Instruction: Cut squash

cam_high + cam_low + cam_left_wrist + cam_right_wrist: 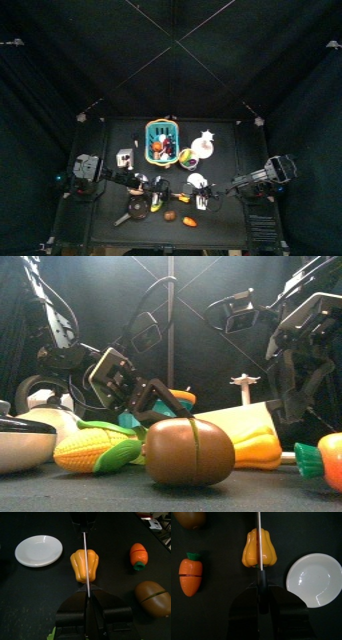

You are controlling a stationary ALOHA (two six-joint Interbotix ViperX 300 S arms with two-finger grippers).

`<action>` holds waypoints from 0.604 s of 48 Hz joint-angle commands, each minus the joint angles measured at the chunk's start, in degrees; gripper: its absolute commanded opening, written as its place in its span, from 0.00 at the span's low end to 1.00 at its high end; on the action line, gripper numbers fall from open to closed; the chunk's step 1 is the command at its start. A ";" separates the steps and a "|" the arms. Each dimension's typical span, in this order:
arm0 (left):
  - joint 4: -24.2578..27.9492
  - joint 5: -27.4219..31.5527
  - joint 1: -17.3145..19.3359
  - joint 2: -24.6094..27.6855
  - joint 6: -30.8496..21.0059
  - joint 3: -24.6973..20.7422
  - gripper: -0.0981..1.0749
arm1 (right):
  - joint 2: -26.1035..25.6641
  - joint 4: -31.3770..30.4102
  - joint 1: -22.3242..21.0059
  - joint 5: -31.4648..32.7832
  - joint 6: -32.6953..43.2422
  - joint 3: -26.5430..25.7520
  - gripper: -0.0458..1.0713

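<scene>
Left wrist view: right gripper [87,612] apparently holds knife [86,562] over squash [84,564]

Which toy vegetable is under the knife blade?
The orange-yellow ribbed plastic squash; the blade crosses it. The orange carrot and brown oval piece lie off to the side.

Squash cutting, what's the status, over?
Right pincer gripping knife, blade over squash. Left pincer opposite, part open. Squash uncut. Nothing blocking.

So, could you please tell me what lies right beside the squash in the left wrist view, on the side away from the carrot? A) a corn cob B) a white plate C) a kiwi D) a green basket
B: the white plate lies on one side of the squash, the carrot on the other.
</scene>
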 commanded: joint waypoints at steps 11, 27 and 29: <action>-0.09 0.18 0.09 -0.18 -0.09 -0.35 0.50 | -0.18 -0.09 -0.70 -1.41 -0.09 -0.26 0.28; -0.09 0.18 0.09 0.00 -0.09 -0.35 0.50 | 0.88 0.26 -0.70 -2.29 -0.09 0.00 0.28; -0.09 0.26 0.09 0.00 -0.09 -0.35 0.50 | 0.88 0.26 -0.70 -2.29 -0.09 -0.09 0.28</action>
